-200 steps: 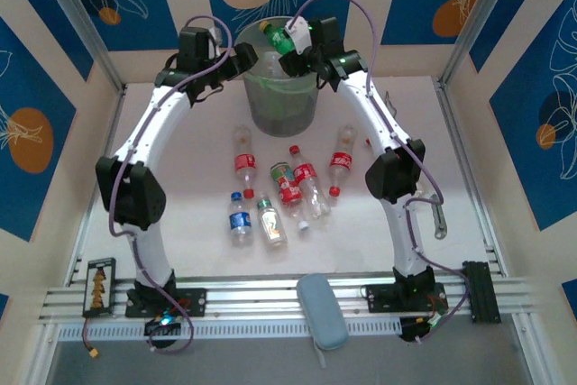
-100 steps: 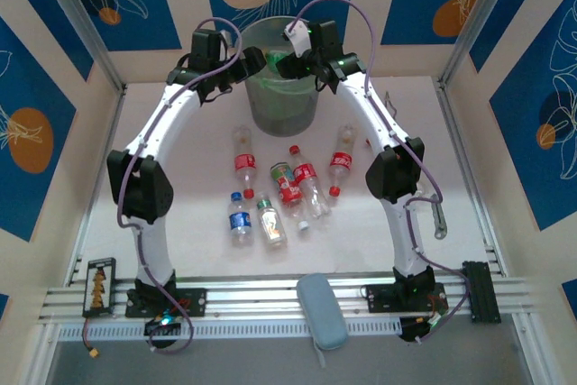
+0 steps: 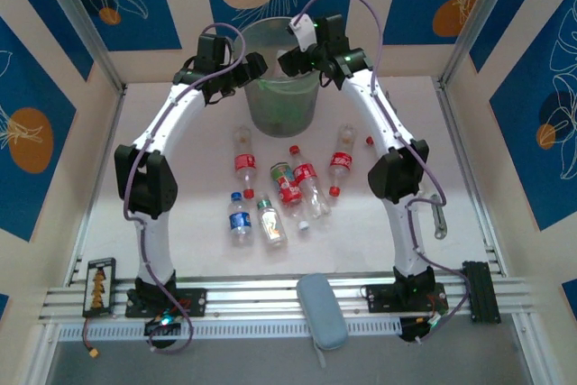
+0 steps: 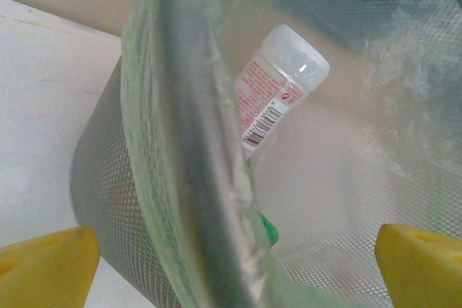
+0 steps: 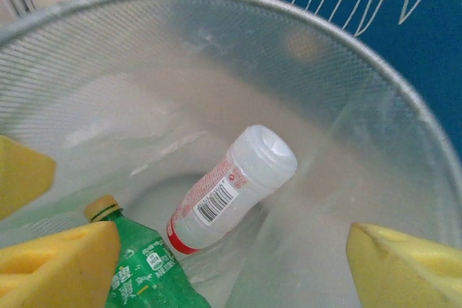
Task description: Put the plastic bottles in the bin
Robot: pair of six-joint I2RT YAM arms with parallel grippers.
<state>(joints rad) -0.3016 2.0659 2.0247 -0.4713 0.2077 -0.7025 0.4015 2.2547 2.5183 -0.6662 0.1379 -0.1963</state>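
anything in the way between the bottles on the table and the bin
Nothing visible does. The bin has no lid; a white bottle and a green bottle lie inside. The loose bottles lie on the table just in front of it, nothing between. The left arm and right arm hover at its rim, jaws open.

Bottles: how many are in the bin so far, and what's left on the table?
Done: a green bottle and a red-labelled bottle lie in the bin. In hand: nothing; the right hand hangs open over the bin, and the left hand is open at its rim. Left: about six loose bottles on the table, including the blue-labelled bottle.
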